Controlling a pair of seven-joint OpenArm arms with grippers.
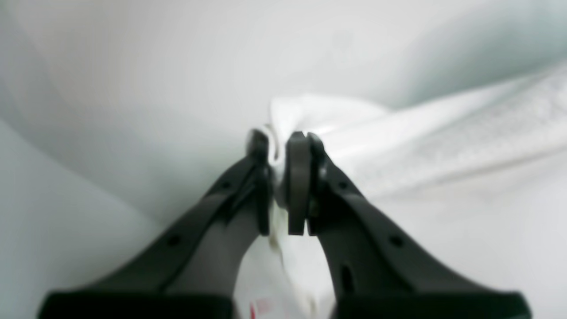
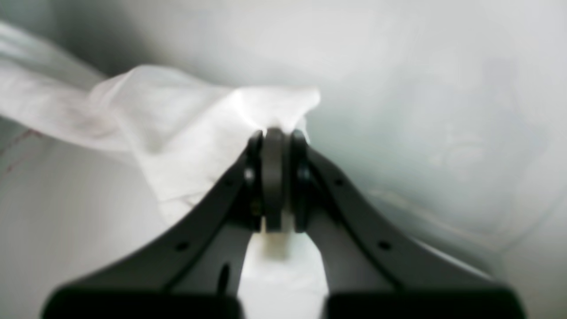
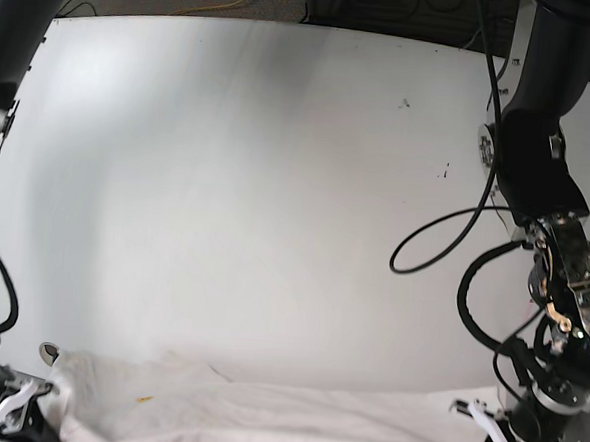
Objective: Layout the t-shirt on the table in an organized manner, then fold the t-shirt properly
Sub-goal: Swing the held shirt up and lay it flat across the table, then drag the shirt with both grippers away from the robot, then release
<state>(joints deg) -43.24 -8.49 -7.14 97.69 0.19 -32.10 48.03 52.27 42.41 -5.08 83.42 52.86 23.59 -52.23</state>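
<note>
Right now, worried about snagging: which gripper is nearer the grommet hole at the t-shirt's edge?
Left. The left gripper, shut on the t-shirt, sits close beside the grommet hole; the right gripper grips the opposite end, far off.

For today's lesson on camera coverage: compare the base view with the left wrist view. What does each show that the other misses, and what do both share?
Only the base view shows the full spread of the glossy white table, both black arms, and the white cotton t-shirt stretched along the near edge. Only the left wrist view shows the left gripper shut on a bunched fold of cloth. Both show white t-shirt fabric over the white tabletop.
</note>
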